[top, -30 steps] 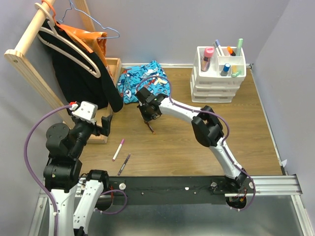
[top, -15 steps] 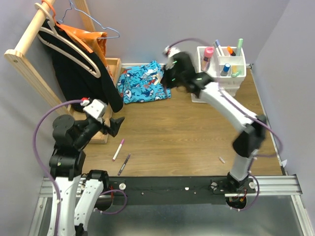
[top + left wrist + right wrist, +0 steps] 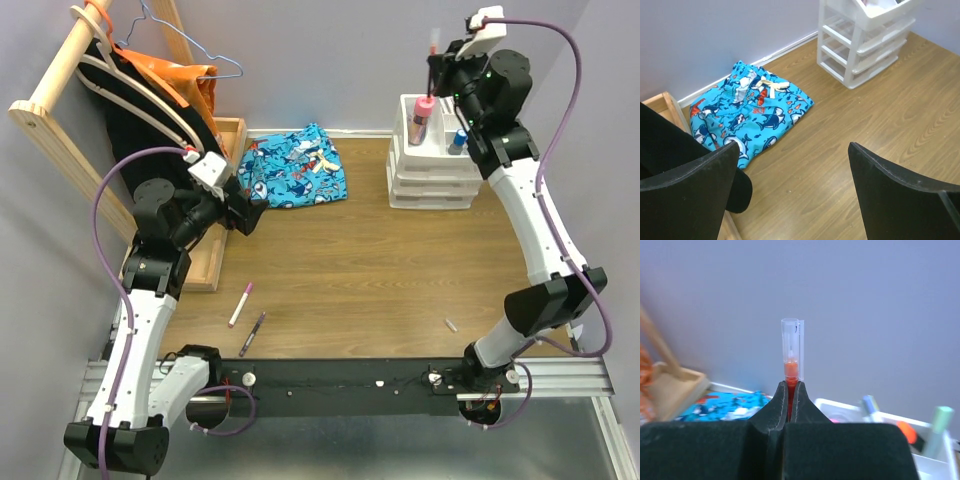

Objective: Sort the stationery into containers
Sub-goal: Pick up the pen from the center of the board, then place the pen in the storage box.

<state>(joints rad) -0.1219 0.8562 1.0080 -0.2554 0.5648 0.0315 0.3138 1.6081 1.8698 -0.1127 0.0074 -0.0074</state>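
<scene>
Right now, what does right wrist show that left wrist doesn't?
Only right wrist: the right gripper shut on a red pen with a clear cap, plus markers standing in the organiser top. Only left wrist: the left gripper open and empty, the organiser's stacked drawers, wood floor. Both: blue patterned cloth, organiser, wall.

pincer [image 3: 790, 392] pinching probably red pen [image 3: 791, 352]
</scene>
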